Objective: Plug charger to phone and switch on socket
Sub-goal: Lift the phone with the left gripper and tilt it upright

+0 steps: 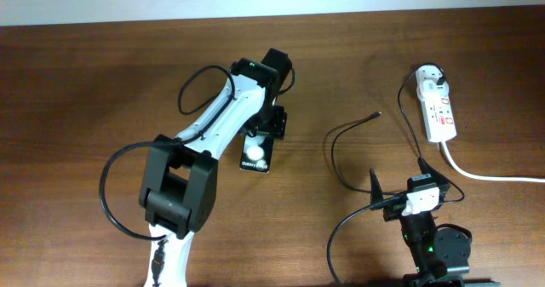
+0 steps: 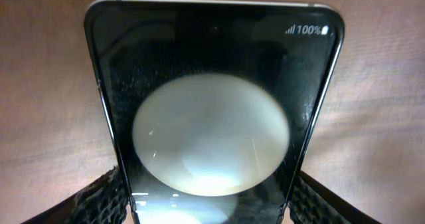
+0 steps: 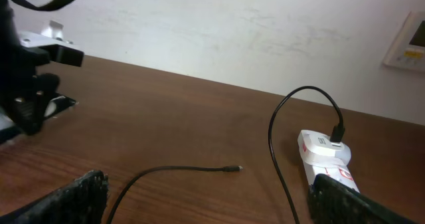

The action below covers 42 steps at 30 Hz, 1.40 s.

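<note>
The left gripper (image 1: 263, 134) is closed on the long edges of the small black rectangular smartphone (image 1: 255, 157), which is held up above the middle of the brown wooden worktop (image 1: 77, 83). The right gripper (image 3: 219, 207) hangs wide and empty by the near edge. Beyond it lies the thin black charger cable (image 3: 179, 169), tip unplugged. The white elongated power strip (image 3: 324, 154) sits towards the far right corner.

Looks like a robotics lab or a test room in some office. The left arm (image 1: 217, 121) and right arm (image 1: 430, 236) are set up at a dark wood-grain surface (image 1: 85, 83) with a white power strip (image 1: 438, 108) lying on it. Behind that is a plain white wall (image 3: 232, 31) with a beige control panel (image 3: 406, 44).
</note>
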{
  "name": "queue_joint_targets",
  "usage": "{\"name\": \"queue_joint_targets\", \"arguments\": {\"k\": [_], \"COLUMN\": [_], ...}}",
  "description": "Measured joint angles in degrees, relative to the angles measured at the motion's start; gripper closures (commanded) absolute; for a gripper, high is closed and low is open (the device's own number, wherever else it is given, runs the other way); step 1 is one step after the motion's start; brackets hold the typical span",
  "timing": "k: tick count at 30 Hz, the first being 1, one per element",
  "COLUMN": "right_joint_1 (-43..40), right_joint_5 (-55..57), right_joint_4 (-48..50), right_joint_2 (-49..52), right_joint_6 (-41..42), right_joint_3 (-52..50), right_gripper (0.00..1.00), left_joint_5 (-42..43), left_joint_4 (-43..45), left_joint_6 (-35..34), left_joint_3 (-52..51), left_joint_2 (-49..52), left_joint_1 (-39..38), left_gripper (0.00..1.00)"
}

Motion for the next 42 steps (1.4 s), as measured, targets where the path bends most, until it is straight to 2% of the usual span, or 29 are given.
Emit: {"name": "queue_joint_targets", "arguments": {"k": [4,11,14,21,24,27,29,31,34,38,42], "right_joint_1": [0.0,0.0,0.0,0.0,0.0,0.0,0.0,0.0,0.0,0.0,0.0], "right_joint_5": [0.0,0.0,0.0,0.0,0.0,0.0,0.0,0.0,0.0,0.0,0.0], "right_joint_4": [0.02,0.0,0.0,0.02,0.0,0.02,0.0,0.0,0.0,0.0,0.0], "right_joint_2": [0.0,-0.04,-0.04,-0.04,-0.04,-0.04,-0.04,0.02,-0.04,-0.04,-0.04], "right_joint_6": [0.02,0.0,0.0,0.02,0.0,-0.02,-0.02,0.0,-0.02,0.0,-0.04], "right_joint_3": [0.0,0.0,0.0,0.0,0.0,0.0,0.0,0.0,0.02,0.02,0.02], "right_gripper": [0.01,0.01,0.01,0.02,0.01,0.01,0.01,0.01,0.01,0.01,0.01], "left_joint_5": [1.07,1.57,2.12,4.11,4.11,4.26,4.39,7.21,15.47,20.94,21.97], "left_joint_4": [-9.79,-27.74,-28.57,-28.85,-28.85,-28.39,-28.44,-23.8,-11.41,-7.26,-6.47], "left_joint_6": [0.42,2.21,3.28,5.97,7.34,7.93,7.72,7.48,7.3,3.8,-1.81], "left_joint_3": [8.15,30.62,32.2,32.79,32.65,25.18,15.74,4.98,-9.9,-19.15,-19.76], "left_joint_2": [0.52,0.7,-1.2,-21.03,-23.32,-26.36,-28.68,-29.18,-29.27,-29.16,-29.16], "left_joint_1": [0.0,4.22,6.75,7.15,7.15,7.15,7.15,7.15,7.15,7.1,7.1], "left_gripper": [0.4,0.41,0.41,0.4,0.41,0.42,0.43,0.43,0.42,0.42,0.43]}}
